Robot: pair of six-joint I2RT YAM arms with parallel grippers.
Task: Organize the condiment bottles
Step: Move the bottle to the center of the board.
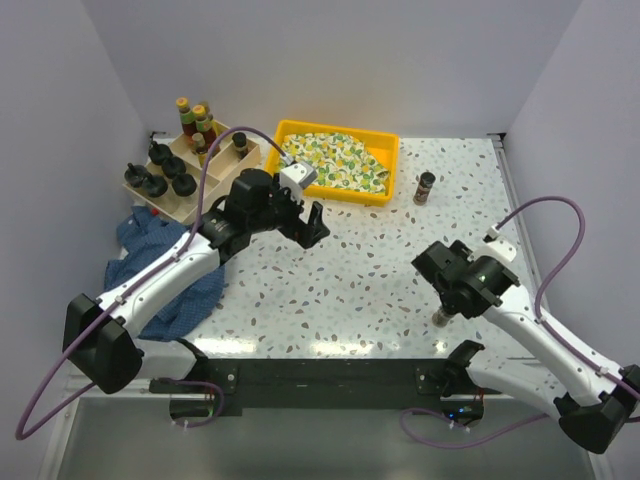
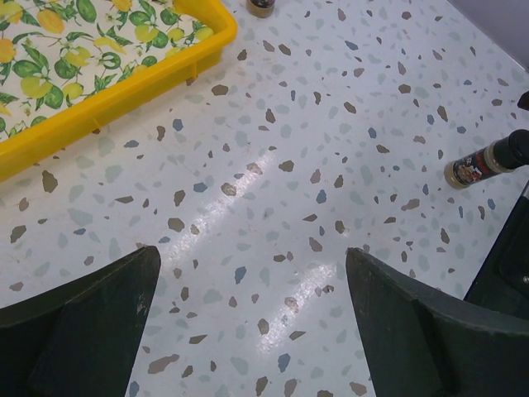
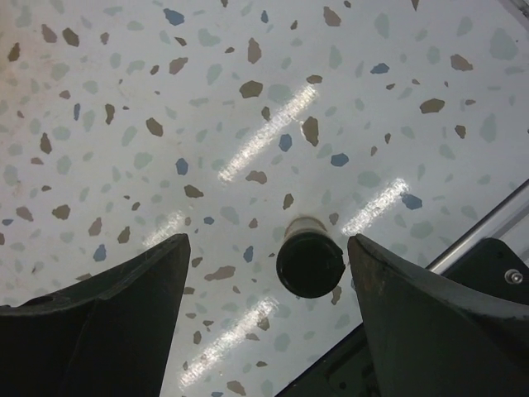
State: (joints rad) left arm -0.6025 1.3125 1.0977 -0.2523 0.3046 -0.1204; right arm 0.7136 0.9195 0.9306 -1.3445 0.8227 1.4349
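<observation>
Right gripper (image 3: 269, 241): jaws wide open, holding nothing. A spice jar (image 3: 310, 265) stands upright between the fingers, seen cap-down from above, black lid. It sits nearer the finger on the picture's right side, with a gap visible on both sides and no contact.

Left gripper (image 2: 252, 255): jaws wide open, empty, only bare speckled table (image 2: 273, 165) between the fingers.

View differences:
- Top view: the jar (image 1: 440, 318) under the right wrist shows only as a small brown shape near the table's near edge; the right fingers are mostly hidden by the wrist.
- Left wrist view: that same jar (image 2: 483, 161) appears side-on with its label visible. A second spice jar (image 2: 261, 7) is cut off at the top edge, beside the corner of the yellow tray (image 2: 107, 107).
- Top view only: the second jar (image 1: 425, 187) stands alone just right of the tray (image 1: 350, 195), which holds a lemon-print cloth (image 1: 335, 160). The wooden box (image 1: 228, 158) at far left holds clear bottles (image 1: 160, 175) with black knobbed caps in its front compartments and sauce bottles (image 1: 200, 122) at the back. A blue cloth (image 1: 150, 245) lies beside the box, partly under the left arm.

Pose: the left arm reaches diagonally forward, gripper tilted down near the tray's front wall. The right arm is bent, wrist pointing steeply down over the jar
</observation>
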